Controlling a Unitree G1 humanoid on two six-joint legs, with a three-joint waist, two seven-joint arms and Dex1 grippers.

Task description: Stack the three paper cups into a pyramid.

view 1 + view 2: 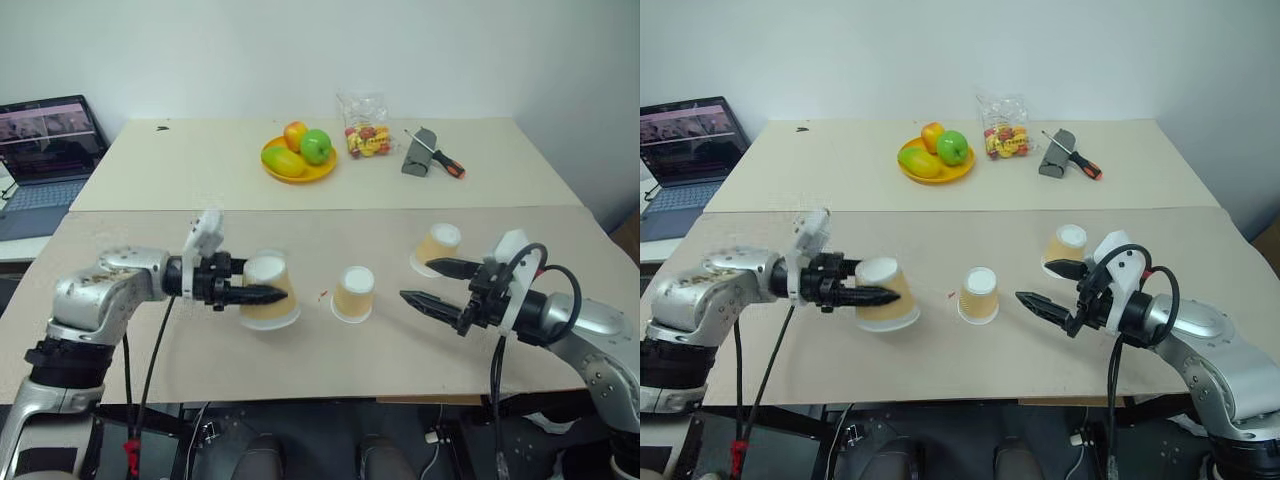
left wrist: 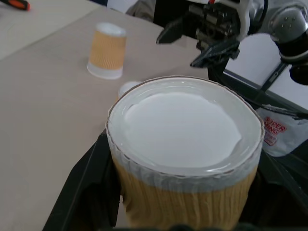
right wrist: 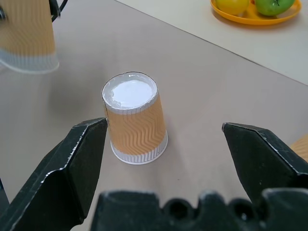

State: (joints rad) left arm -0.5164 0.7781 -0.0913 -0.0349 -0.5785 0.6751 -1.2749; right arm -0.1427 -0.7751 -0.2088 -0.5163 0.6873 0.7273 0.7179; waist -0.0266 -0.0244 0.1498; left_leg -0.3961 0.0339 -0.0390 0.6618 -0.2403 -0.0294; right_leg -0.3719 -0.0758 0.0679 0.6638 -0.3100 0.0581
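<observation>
The left fingers (image 1: pixel 262 294) are closed on one paper cup (image 1: pixel 270 290), which stands upside down between them with its white base up and its sides pinched from both flanks; from the left wrist, the black fingers (image 2: pixel 89 192) hug the cup's ribbed tan wall. Whether the cup's rim rests on the worktop (image 1: pixel 300 350) or hangs just above it cannot be told.

The right fingers (image 1: pixel 428 284) are spread wide and hold nothing. They point toward the middle cup (image 1: pixel 354 294), which stands upside down on the worktop just ahead of their tips, in line with the gap between them but not touched by either. From the right wrist, this cup (image 3: pixel 135 118) sits nearer one finger (image 3: pixel 72 168) than the other.

The third cup (image 1: pixel 437 248) stands upside down just beyond the right fingers, close beside the upper one.

Farther back, well apart from both pairs of fingers, are a yellow plate of fruit (image 1: pixel 298 165), a clear bag of sweets (image 1: pixel 366 128) and a screwdriver (image 1: pixel 438 156).
</observation>
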